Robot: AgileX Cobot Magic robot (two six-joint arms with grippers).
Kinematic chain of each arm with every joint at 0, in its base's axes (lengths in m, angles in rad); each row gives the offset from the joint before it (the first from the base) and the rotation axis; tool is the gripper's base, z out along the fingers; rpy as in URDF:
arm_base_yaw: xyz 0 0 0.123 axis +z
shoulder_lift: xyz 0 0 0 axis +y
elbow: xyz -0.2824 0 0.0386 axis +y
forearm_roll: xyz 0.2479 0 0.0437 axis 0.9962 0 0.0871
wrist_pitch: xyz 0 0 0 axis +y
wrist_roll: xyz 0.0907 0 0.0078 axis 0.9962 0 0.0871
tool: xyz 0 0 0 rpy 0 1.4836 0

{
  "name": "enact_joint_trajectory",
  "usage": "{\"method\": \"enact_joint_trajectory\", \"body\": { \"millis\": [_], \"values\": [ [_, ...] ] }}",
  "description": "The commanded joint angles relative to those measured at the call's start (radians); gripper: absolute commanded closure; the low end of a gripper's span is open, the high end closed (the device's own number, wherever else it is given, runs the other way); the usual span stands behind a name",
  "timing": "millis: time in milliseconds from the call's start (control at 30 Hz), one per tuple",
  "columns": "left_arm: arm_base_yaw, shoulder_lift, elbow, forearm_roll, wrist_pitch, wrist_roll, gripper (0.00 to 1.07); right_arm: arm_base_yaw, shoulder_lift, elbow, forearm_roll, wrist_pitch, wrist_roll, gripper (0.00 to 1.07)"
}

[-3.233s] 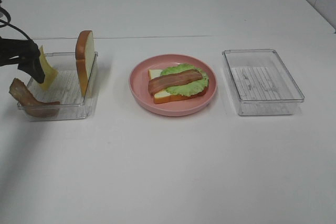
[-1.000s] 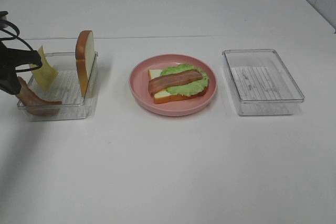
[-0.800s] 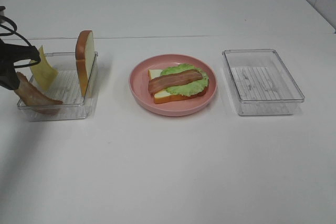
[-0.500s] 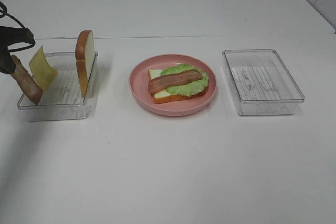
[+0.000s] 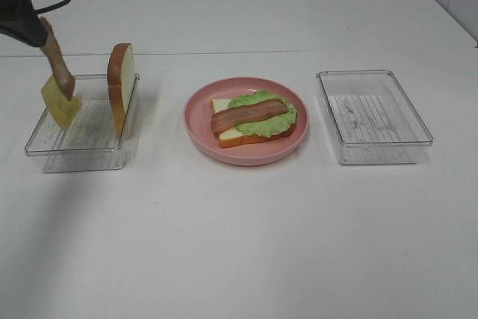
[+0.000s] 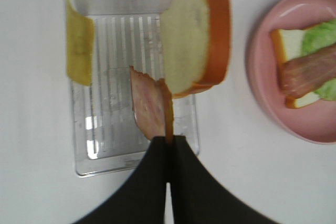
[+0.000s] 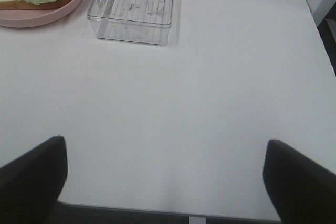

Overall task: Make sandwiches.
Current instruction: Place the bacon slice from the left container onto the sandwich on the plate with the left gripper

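1. Table [image 5: 239, 244]: white, carries every item below.
2. Clear trays, two, rectangular with ribbed floors. The left tray [image 5: 82, 156] sits left of the plate. The right tray [image 5: 371, 119] sits right of it, with nothing inside.
3. Pink plate [image 5: 198, 128]: round, between the two trays, carrying the part-built sandwich.
4. Left claw [image 6: 169, 141]: black, fingers pressed together and clamped on the top end of one bacon strip, above the left tray.
5. Right claw [image 7: 165, 182]: fingers spread wide apart with nothing between them, over bare table and well away from the right tray.
6. Bread slices, two, white with orange-brown crust. The upright slice [image 5: 121, 84] stands on edge in the left tray, against the wall nearest the plate. The flat slice [image 5: 222, 104] lies on the plate as the bottom layer.
7. Lettuce leaf [image 5: 278, 121]: green and ruffled, lying on the flat slice.
8. Bacon strips, two, reddish-brown. The plated strip [image 5: 249, 116] lies across the lettuce. The held strip [image 5: 57, 61] hangs from the left claw over the left tray, clear of its floor.
9. Cheese square [image 5: 61, 106]: yellow, propped tilted against the left tray's wall farthest from the plate. In the wrist view it is apart from the held strip.
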State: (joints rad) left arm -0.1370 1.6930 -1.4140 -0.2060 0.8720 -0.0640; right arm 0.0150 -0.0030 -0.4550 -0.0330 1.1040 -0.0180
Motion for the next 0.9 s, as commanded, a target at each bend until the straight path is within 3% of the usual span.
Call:
{"method": "enact_joint_trajectory", "body": {
  "millis": [33, 300, 567, 833, 900],
  "values": [
    [-0.067, -0.008, -0.079, -0.034, 0.052, 0.003, 1.07, -0.006, -0.036, 0.002, 0.002, -0.003, -0.009, 0.09],
    [-0.180, 0.007, -0.209, -0.081, 0.014, -0.005, 1.07, -0.006, -0.036, 0.002, 0.002, -0.003, -0.009, 0.09],
    [-0.245, 0.062, -0.230, -0.204, -0.080, 0.018, 1.07, -0.006, -0.036, 0.002, 0.002, -0.003, -0.009, 0.09],
    [-0.308, 0.190, -0.230, -0.399, -0.191, 0.127, 1.07, -0.006, -0.036, 0.002, 0.002, -0.003, -0.009, 0.09],
    [-0.326, 0.260, -0.230, -0.525, -0.246, 0.214, 1.07, -0.006, -0.036, 0.002, 0.002, -0.003, -0.009, 0.09]
  ]
}}
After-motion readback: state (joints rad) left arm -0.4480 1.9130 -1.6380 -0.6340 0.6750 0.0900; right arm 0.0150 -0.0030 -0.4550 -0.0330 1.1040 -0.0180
